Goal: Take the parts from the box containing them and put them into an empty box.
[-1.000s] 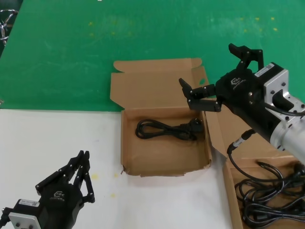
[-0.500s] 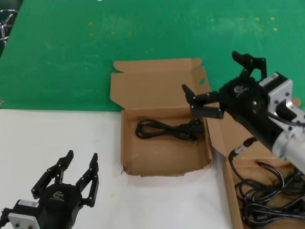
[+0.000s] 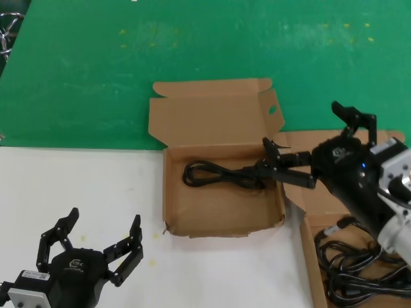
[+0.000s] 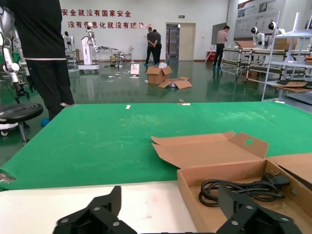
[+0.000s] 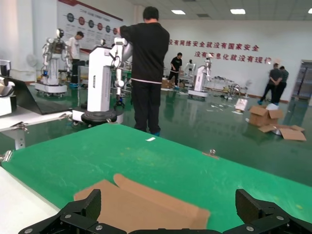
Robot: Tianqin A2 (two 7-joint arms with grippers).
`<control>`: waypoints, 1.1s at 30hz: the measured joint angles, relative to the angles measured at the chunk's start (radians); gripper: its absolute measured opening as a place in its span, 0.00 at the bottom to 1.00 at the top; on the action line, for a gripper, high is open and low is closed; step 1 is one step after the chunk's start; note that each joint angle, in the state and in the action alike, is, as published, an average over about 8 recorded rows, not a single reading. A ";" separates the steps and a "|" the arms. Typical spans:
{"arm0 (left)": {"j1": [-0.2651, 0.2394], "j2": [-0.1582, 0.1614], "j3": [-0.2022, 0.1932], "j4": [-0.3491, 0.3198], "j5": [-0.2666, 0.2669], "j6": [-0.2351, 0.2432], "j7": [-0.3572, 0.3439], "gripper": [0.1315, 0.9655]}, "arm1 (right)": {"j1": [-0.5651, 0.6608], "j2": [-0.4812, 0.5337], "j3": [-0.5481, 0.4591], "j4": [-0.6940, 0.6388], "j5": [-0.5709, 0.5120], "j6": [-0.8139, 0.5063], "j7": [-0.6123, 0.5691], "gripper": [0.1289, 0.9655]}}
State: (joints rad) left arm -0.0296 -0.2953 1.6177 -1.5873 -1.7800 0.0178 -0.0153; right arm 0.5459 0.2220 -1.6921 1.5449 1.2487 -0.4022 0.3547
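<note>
Jaws spread wide and holding nothing, our left gripper (image 3: 90,240) hovers at seven o'clock over the white tabletop (image 3: 64,186). At three o'clock our right gripper (image 3: 314,144) gapes too, one finger above the plug. A looped, thin black cord (image 3: 221,174) lies in the shallow brown cardboard box with the oval-holed flap (image 3: 221,212); more tangled cords (image 3: 363,266) fill the box at five o'clock (image 3: 307,256).

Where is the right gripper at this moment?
In the head view the right gripper is open on the right, beside the right wall of the holed-lid box, one finger by the plug of the cord lying inside.
</note>
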 joint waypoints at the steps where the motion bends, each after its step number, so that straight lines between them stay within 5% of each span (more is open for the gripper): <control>1: 0.001 0.000 0.000 0.000 0.000 0.000 0.000 0.58 | -0.010 0.001 0.002 0.001 0.010 0.007 -0.006 1.00; 19: 0.010 -0.002 -0.006 -0.004 -0.007 -0.006 0.005 0.94 | -0.185 0.027 0.031 0.019 0.188 0.137 -0.121 1.00; 33: 0.017 -0.003 -0.010 -0.007 -0.012 -0.010 0.009 1.00 | -0.321 0.046 0.054 0.032 0.324 0.237 -0.209 1.00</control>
State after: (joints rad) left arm -0.0122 -0.2980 1.6073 -1.5948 -1.7918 0.0073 -0.0063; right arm 0.2245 0.2679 -1.6379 1.5773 1.5731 -0.1654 0.1459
